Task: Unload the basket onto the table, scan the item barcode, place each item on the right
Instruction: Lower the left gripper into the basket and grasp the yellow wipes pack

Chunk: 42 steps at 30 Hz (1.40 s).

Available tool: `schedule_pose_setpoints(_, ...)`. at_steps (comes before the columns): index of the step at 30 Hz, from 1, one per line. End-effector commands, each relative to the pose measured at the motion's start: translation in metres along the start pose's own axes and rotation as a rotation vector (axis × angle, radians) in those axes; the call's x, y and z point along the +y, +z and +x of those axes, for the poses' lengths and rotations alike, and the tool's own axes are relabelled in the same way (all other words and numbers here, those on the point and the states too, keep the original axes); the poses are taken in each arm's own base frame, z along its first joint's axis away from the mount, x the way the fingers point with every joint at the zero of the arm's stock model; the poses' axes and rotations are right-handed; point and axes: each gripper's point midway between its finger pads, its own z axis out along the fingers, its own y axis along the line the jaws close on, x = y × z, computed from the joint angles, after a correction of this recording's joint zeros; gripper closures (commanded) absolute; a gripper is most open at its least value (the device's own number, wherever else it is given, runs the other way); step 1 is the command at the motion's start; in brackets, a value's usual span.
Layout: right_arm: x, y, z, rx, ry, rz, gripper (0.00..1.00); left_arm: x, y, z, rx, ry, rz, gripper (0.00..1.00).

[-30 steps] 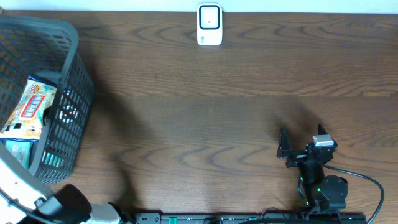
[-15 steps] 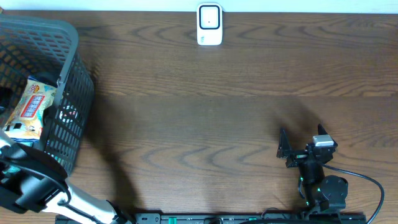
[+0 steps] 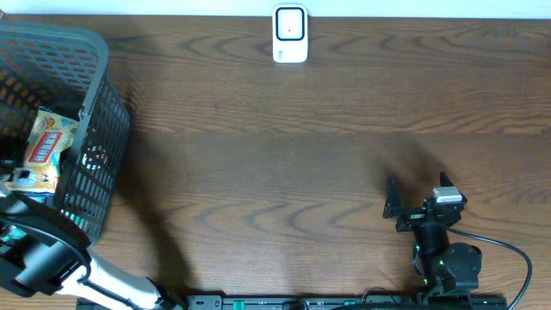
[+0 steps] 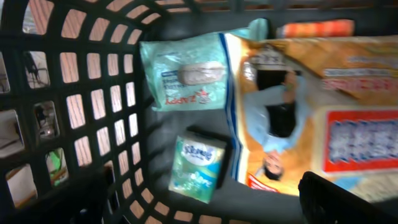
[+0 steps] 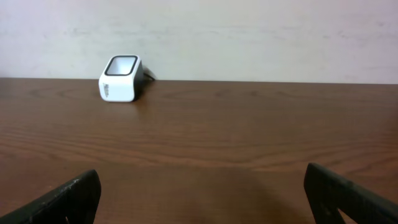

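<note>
Picking stage, apparently: left gripper (image 4: 214, 200), wide open like the right gripper (image 5: 205, 198), hovers over an orange snack bag (image 4: 311, 93) in the dark plastic mesh basket (image 3: 96, 164); next, descend and clamp

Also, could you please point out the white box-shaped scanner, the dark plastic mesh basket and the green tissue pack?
white box-shaped scanner (image 3: 290, 34), overhead view, front face
dark plastic mesh basket (image 3: 102, 164), overhead view, side wall
green tissue pack (image 4: 198, 169), left wrist view, printed top
</note>
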Motion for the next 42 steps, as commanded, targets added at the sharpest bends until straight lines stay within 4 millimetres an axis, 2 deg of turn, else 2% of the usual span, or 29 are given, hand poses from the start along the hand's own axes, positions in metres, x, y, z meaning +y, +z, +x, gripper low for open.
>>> schedule_pose_setpoints(1,-0.001,0.0,0.001,0.003,0.011,0.003,0.01,-0.002,0.012,0.002,0.035,0.066,0.029,0.02)
schedule_pose_setpoints(6,-0.001,0.0,0.001,0.003,0.011,0.003,0.01,-0.038,0.013,0.011,0.099,0.161,0.254,0.02)
schedule_pose_setpoints(8,-0.001,0.0,0.001,0.003,0.011,0.003,0.01,-0.046,0.011,0.012,0.105,0.189,0.304,0.02)
schedule_pose_setpoints(13,-0.001,0.0,0.001,0.003,0.011,0.003,0.01,-0.047,0.02,0.017,0.121,0.22,0.306,0.02)
schedule_pose_setpoints(20,-0.001,0.0,0.001,0.003,0.011,0.003,0.01,-0.045,0.048,0.027,0.15,0.213,0.29,0.02)
schedule_pose_setpoints(24,-0.001,0.0,0.001,0.003,0.011,0.003,0.01,-0.043,0.058,0.021,0.135,0.187,0.299,0.02)
schedule_pose_setpoints(28,-0.001,0.0,0.001,0.003,0.011,0.003,0.01,-0.046,0.06,0.014,0.108,0.183,0.315,0.02)
schedule_pose_setpoints(34,-0.001,0.0,0.001,0.003,0.011,0.003,0.01,-0.076,0.053,0.021,0.121,0.271,0.497,0.03)
schedule_pose_setpoints(42,-0.001,0.0,0.001,0.003,0.011,0.003,0.01,-0.081,0.08,0.033,0.132,0.271,0.52,0.02)
